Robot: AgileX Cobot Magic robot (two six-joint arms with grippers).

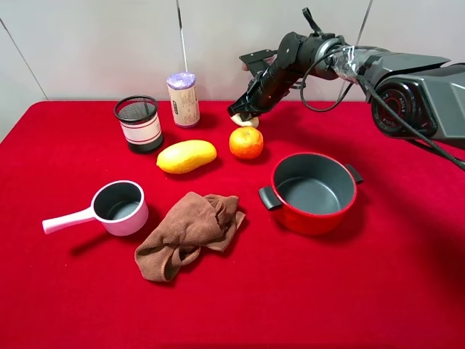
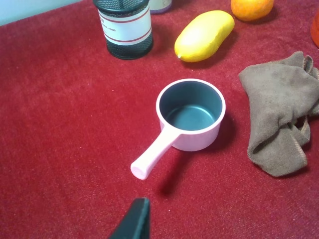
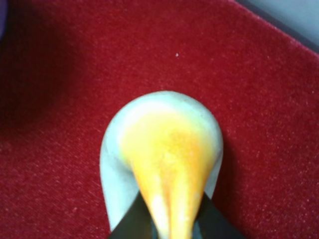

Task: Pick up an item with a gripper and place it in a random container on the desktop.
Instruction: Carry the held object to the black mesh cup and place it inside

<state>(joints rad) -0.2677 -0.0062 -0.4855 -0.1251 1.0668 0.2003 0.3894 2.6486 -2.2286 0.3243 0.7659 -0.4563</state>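
My right gripper (image 1: 243, 115) is squeezing the item (image 3: 164, 144) between its two dark fingers (image 3: 130, 225), low over the red desktop (image 1: 378, 291). It is just behind the orange (image 1: 246, 142) and well apart from the container (image 1: 139, 123). A plain pale wall (image 1: 87, 43) is standing behind the cloth, and my left gripper (image 2: 133, 223) is showing only one dark tip near the pink saucepan (image 2: 192, 113), so I cannot tell if it is spread or pinched.
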